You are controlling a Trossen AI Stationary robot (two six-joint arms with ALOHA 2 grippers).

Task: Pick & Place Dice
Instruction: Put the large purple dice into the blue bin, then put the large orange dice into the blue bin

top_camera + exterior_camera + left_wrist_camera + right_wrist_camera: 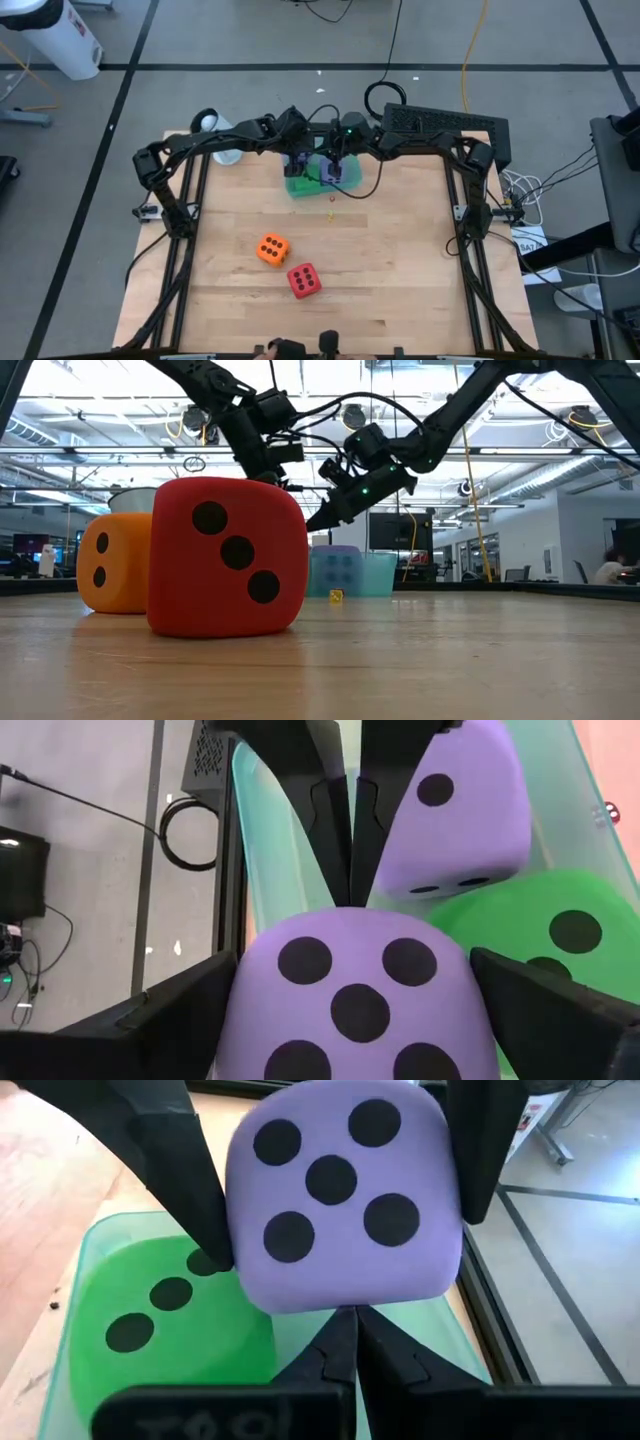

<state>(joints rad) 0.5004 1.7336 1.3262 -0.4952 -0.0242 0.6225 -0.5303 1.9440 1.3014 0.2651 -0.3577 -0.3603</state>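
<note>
My left gripper (pixel 360 1010) is open around a purple die (pixel 360 990) whose five-pip face shows, over the far left part of the teal tray (pixel 245 840). In the tray lie a green die (pixel 560 935) and a second purple die (pixel 460 810). My right gripper (pixel 350 1330) is shut, its tips right at the first die's edge (pixel 340 1302). On the wood nearer me rest the orange die (pixel 272 249) and the red die (pixel 304 280). In the low view the red die (pixel 225 555) hides the one between my left fingers. My left gripper has the purple die between its two open fingers (pixel 190 1010), one beside each of two opposite side faces (pixel 235 1230). It comes from above, slanting in from the table's left. Whether the die rests on the tray floor or hangs clear, I cannot tell. My right gripper's shut tips (pixel 350 890) reach the same die's edge; whether they touch it, I cannot tell.
A tiny yellow die (pixel 332 213) lies on the wood just in front of the tray. A white round object (pixel 205 122) sits at the far left corner and a black box (pixel 450 125) at the far right. Open wood lies around the orange and red dice.
</note>
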